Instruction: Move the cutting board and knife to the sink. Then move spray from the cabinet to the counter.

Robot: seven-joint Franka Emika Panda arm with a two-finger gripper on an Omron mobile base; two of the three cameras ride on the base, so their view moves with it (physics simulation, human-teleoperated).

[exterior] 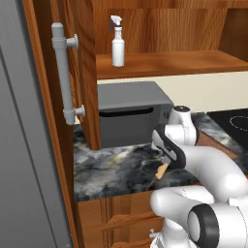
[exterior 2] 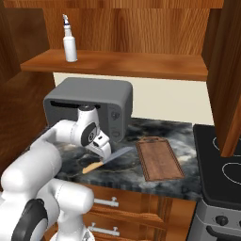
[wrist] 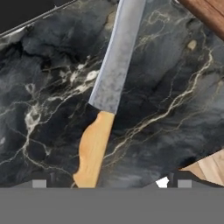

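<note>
The knife [wrist: 107, 87] lies flat on the dark marble counter [wrist: 175, 109], grey-blue blade pointing away, tan handle [exterior 2: 92, 166] toward the front edge. My gripper [exterior 2: 104, 153] hangs open just above the handle, and its fingertips [wrist: 39, 183] stand wide on either side with nothing gripped. The cutting board [exterior 2: 159, 158] rests flat on the counter right of the knife, and its corner [wrist: 210, 8] shows in the hand view. On the open cabinet shelf [exterior: 169, 63] above, the white spray [exterior: 117, 46] stands upright. The sink is out of view.
A grey microwave [exterior 2: 89, 103] stands at the back of the counter behind my hand. A black stovetop [exterior 2: 221, 164] lies to the right. The cabinet door [exterior: 63, 72] with its grey bar handle hangs open at the left, beside a grey fridge [exterior: 19, 145]. Wooden drawers [exterior 2: 122, 207] sit below.
</note>
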